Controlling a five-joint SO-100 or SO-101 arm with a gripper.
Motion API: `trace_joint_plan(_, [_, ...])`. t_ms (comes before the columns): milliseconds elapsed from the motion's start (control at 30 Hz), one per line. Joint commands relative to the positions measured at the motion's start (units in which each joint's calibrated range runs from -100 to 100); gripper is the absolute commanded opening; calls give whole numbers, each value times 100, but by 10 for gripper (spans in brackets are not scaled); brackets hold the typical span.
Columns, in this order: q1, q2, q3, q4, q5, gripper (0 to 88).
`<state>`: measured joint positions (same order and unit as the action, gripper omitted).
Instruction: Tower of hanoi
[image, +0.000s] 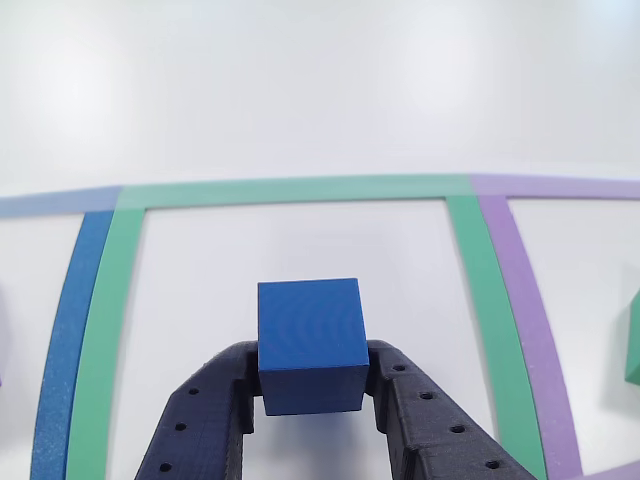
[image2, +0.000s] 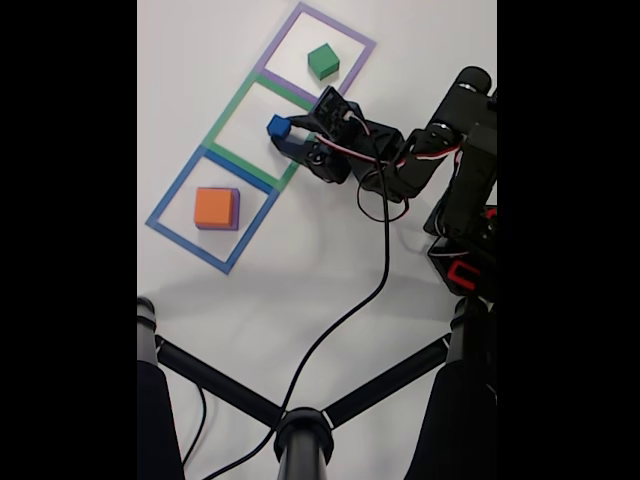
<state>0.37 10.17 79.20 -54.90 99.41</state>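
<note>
Fixed view: white surface (image2: 300, 280) carries three tape squares in a row. Orange block (image2: 213, 207) sits on the purple block (image2: 236, 210) in the blue square (image2: 212, 210); green block (image2: 323, 61) in the purple square (image2: 319, 54). Claw (image: 311, 385) is closed around the blue cube (image: 310, 340) within the green square (image2: 258, 130).

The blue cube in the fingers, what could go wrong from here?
The blue cube is pinched only at its lower sides by the fingers, so it might tip or slip out if the gripper jolts. In the fixed view it sits well inside the green tape square, so a release here should leave it clear of the tape. The black cable hangs loose by the arm and could snag.
</note>
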Motion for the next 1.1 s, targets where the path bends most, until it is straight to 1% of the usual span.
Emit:
trace_joint_plan(0, [28,353,-319,-374,59,38])
trace_joint_plan(233, [51,826,-555,-633,59,60])
trace_joint_plan(433, [51,930,-573,-771,59,178])
trace_joint_plan(633, [66,842,-546,-787,59,234])
trace_joint_plan(767, [112,369,-319,-706,59,258])
trace_joint_plan(833, [142,-176,-83,-439,59,262])
trace_joint_plan(967, [249,-1642,408,556,59,251])
trace_joint_plan(1067, [371,-2996,744,1738,59,184])
